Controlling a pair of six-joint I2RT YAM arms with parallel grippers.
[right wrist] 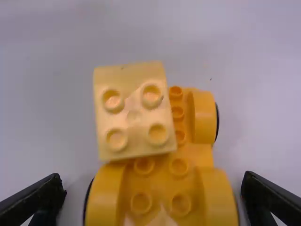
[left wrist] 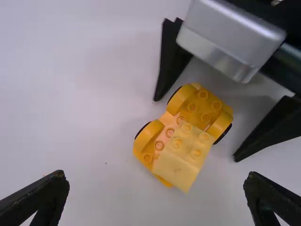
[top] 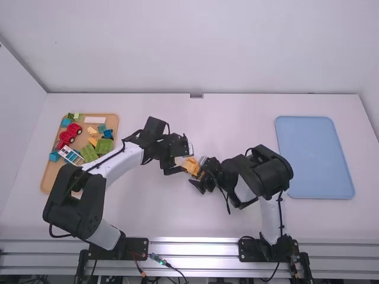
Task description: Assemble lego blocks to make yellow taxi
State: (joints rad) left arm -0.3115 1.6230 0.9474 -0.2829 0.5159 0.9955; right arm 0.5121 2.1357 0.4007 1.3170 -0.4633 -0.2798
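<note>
While your left gripper point(top: 180, 161) is open near the yellow wheeled base point(left wrist: 198, 106), your right gripper point(top: 198, 173), also open, straddles it | pale yellow block point(left wrist: 179, 162): off-centre atop it | base: on white table point(top: 237, 127)

Beyond both arms, the bench point(top: 237, 121) offers an open path between the crowded block tray point(top: 110, 120) and the blue tray point(top: 314, 157). Nearer the bases, a pocket lies open between the arms. The middle is tight: the left tool point(top: 184, 158) and right tool point(top: 197, 173) crowd the yellow car point(left wrist: 181, 134) from opposite sides. The right tool's fingers stand apart, leaving slim gaps beside the car's wheels (narrow ones, mind). The left arm point(top: 118, 164) overhangs the block tray; the right arm's elbow point(top: 273, 171) blocks the blue tray's near-left edge.
</note>
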